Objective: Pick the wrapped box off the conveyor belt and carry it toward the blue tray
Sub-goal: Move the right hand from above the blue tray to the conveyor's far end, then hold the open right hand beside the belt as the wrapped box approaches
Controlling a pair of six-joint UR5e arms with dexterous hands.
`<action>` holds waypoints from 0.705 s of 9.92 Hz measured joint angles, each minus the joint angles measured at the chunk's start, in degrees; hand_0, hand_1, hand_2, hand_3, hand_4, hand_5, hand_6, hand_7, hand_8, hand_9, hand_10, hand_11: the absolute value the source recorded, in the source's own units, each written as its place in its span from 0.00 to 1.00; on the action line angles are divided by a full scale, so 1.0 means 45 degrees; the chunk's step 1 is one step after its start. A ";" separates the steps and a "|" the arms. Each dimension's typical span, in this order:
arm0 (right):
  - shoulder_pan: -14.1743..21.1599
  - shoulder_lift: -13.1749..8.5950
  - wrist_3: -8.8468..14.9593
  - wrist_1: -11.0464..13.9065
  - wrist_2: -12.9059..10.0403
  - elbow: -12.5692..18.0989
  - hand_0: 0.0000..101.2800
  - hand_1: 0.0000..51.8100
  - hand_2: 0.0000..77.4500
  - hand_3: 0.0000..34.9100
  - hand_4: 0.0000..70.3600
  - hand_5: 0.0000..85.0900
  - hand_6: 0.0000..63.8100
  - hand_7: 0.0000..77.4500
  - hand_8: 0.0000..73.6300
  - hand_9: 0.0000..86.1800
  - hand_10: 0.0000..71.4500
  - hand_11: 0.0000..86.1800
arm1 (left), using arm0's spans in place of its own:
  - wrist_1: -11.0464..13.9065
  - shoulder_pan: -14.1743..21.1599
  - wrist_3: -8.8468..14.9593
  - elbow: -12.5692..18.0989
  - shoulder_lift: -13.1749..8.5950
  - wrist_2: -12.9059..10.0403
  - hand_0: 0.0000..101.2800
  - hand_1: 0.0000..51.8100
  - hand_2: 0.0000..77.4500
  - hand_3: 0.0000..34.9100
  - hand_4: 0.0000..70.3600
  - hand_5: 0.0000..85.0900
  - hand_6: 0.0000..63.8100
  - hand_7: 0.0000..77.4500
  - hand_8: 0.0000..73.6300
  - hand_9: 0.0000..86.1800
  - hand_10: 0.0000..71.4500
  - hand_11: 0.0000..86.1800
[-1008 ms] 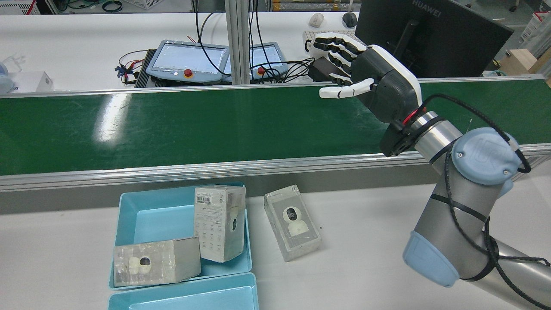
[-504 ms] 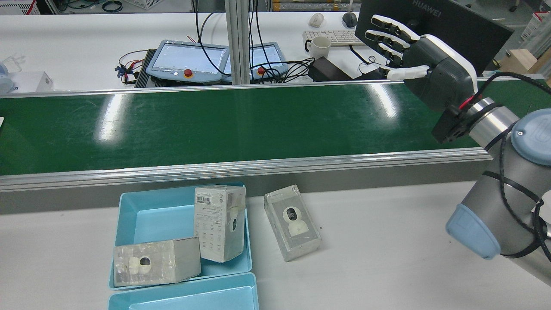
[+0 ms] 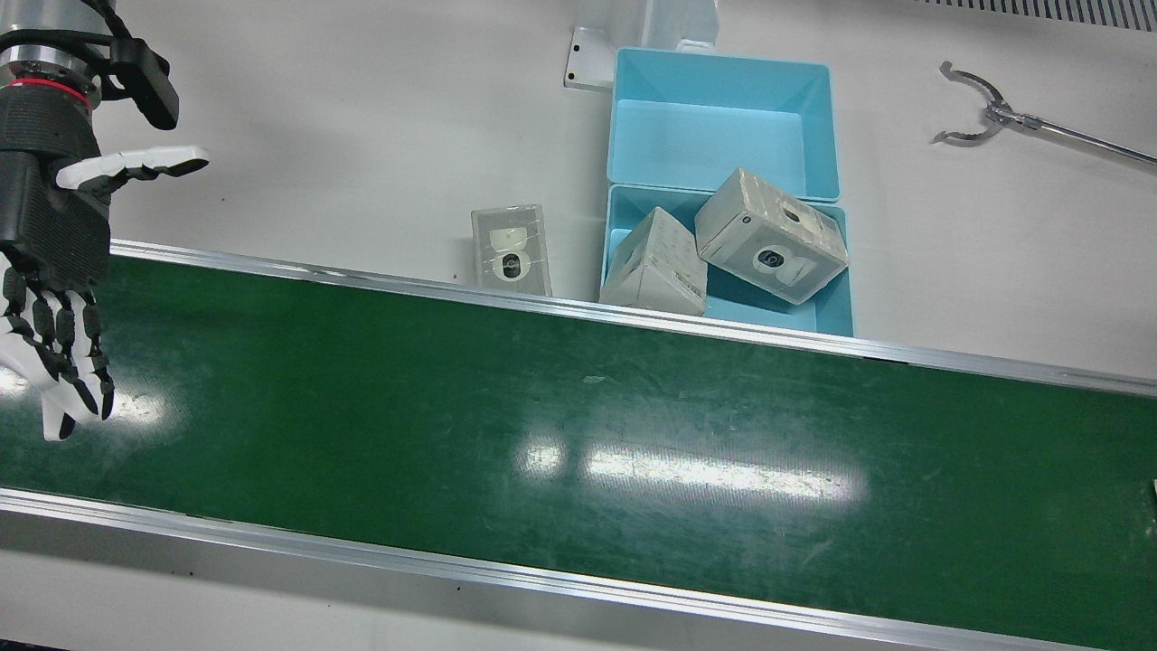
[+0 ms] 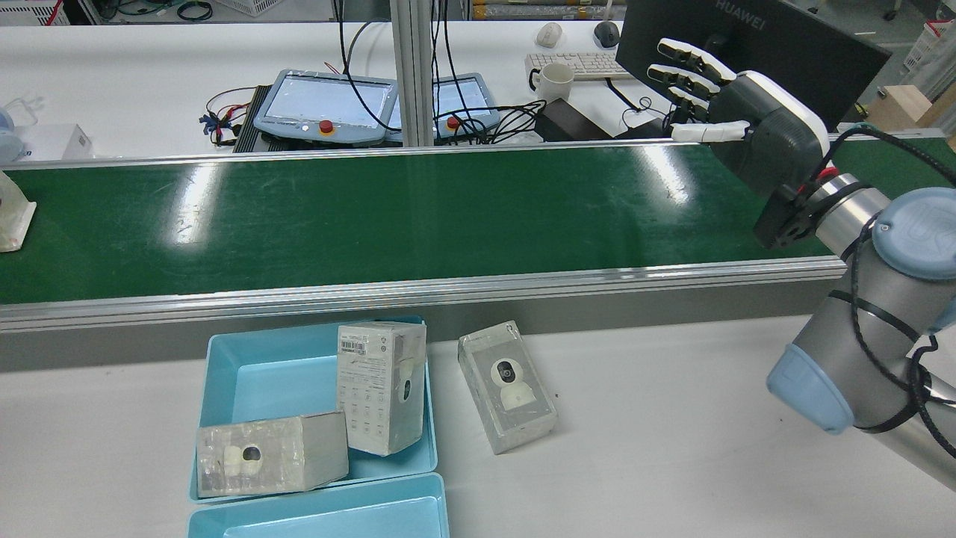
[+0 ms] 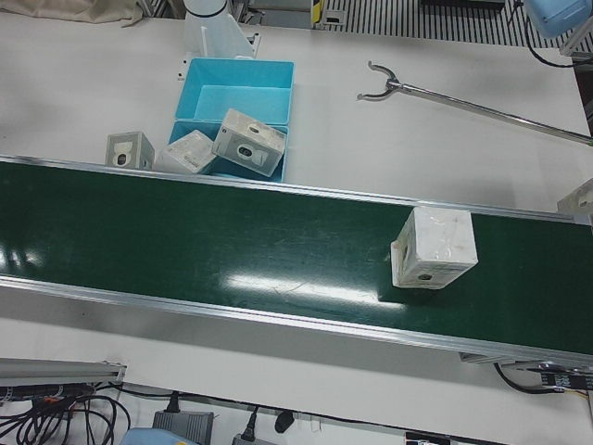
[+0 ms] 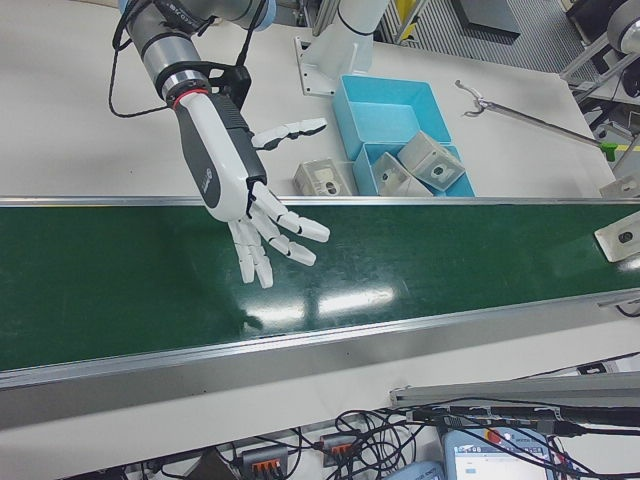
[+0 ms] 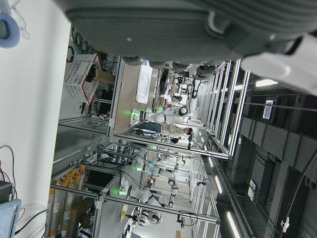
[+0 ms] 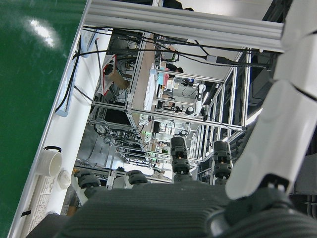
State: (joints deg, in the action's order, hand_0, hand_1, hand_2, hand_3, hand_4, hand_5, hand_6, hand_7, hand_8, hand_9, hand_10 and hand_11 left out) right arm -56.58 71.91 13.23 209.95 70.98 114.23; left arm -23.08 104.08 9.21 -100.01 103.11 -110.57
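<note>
A wrapped box stands on the green conveyor belt, far from my right hand; it shows at the left edge of the rear view and the right edge of the right-front view. My right hand hovers open over the belt's other end, fingers spread, holding nothing. The blue tray beside the belt holds two wrapped boxes. Of my left hand the palm's underside, the thumb and the fingertips show in its own view.
A third wrapped box lies on the white table right of the tray. A second, empty blue tray adjoins the first. A metal grabber rod lies on the table. Pendants, cables, a mug and a monitor stand beyond the belt.
My right hand swung from mid-belt to the belt's right end in the rear view, staying open. A wrapped box has come into that view at the belt's left edge.
</note>
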 joint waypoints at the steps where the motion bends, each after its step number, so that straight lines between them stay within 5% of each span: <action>1: -0.0081 0.0037 -0.0023 -0.0054 -0.0006 -0.0273 0.40 0.16 0.13 0.88 0.09 0.19 0.00 0.20 0.00 0.05 0.02 0.05 | 0.0000 0.0000 0.0000 0.0000 0.0000 0.0000 0.00 0.00 0.01 0.00 0.00 0.01 0.00 0.01 0.01 0.00 0.01 0.00; 3: -0.0091 -0.0179 -0.0104 -0.0156 -0.0011 -0.0866 0.40 0.16 0.11 0.88 0.08 0.19 0.00 0.18 0.00 0.05 0.04 0.05 | 0.0000 0.0000 0.0000 0.0000 0.0000 0.0000 0.00 0.00 0.01 0.00 0.00 0.01 0.00 0.01 0.01 0.00 0.01 0.00; 7: 0.0112 -0.1815 -0.0198 -0.0374 0.0073 -0.1455 0.40 0.16 0.14 0.87 0.12 0.23 0.00 0.22 0.00 0.05 0.04 0.05 | 0.0000 0.0001 0.0000 0.0001 0.0000 0.0000 0.00 0.00 0.01 0.00 0.00 0.01 0.00 0.01 0.01 0.00 0.01 0.00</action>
State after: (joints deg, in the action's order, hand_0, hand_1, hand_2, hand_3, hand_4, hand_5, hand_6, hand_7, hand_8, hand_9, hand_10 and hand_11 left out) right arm -56.07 63.74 12.34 208.27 71.31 107.68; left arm -23.08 104.08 9.21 -100.01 103.11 -110.57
